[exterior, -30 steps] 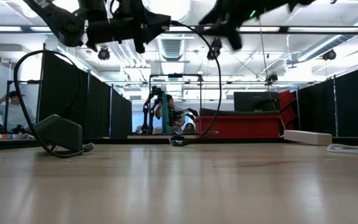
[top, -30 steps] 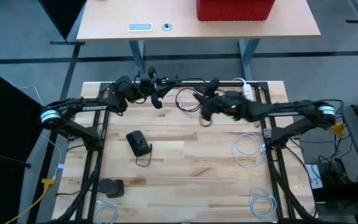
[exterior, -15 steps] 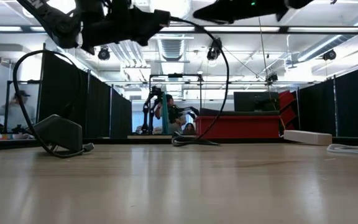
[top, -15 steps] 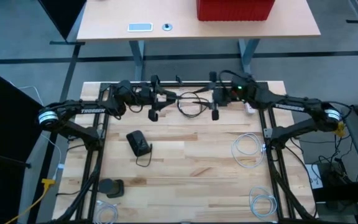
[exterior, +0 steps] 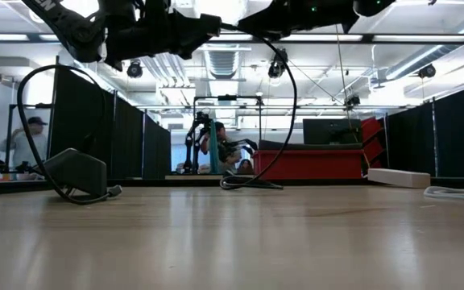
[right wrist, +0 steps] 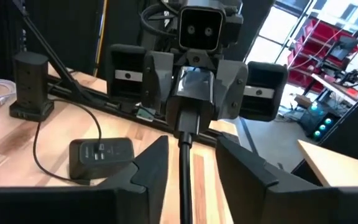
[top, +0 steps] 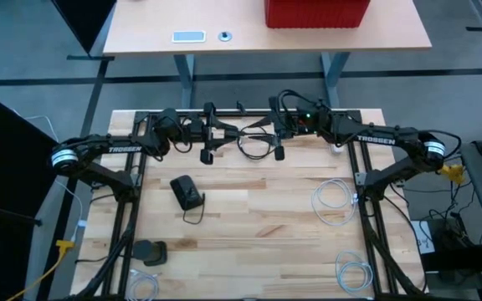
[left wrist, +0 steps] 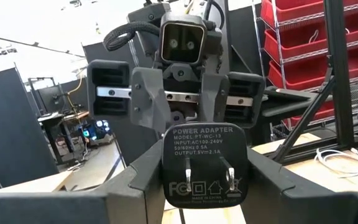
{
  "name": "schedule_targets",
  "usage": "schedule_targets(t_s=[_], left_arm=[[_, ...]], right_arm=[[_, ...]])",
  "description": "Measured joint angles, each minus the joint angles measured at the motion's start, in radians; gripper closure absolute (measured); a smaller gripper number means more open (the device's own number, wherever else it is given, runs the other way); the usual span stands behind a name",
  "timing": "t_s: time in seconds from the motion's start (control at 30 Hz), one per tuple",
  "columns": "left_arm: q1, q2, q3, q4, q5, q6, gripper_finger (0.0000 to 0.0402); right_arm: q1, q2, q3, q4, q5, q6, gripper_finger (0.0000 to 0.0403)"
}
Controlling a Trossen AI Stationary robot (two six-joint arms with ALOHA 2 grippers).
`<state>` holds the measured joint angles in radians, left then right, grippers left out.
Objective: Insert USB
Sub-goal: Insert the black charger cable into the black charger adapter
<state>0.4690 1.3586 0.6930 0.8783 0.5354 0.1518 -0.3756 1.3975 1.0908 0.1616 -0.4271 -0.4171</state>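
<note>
Since the earlier frame my right pincer [top: 279,127] has drawn in toward the left one above the far edge of the table [top: 249,226]. My left pincer [top: 210,132] is clamped on the power adapter [left wrist: 204,165], prongs facing its own camera. My right pincer faces it; whether its fingers grip the black cable [right wrist: 184,180] running between them, I cannot tell. A charging block [top: 186,192] lies on the table below.
</note>
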Motion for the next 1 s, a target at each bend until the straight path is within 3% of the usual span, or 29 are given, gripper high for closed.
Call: schedule_targets(t_s=[0.23, 0.57, 1.0], left_arm=[[0.0, 0.0, 0.0, 0.001, -0.002, 0.001, 0.026], [0.0, -0.001, 0.0, -0.003, -0.003, 0.001, 0.026], [0.0, 0.001, 0.0, 0.014, -0.023, 0.007, 0.026]], right_arm=[[0.0, 0.026, 0.0, -0.002, 0.0, 0.0, 0.0343], [0.0, 0.025, 0.0, 0.006, 0.0, -0.002, 0.0392], [0.009, 0.049, 0.0, 0.07, 0.004, -0.011, 0.0397]])
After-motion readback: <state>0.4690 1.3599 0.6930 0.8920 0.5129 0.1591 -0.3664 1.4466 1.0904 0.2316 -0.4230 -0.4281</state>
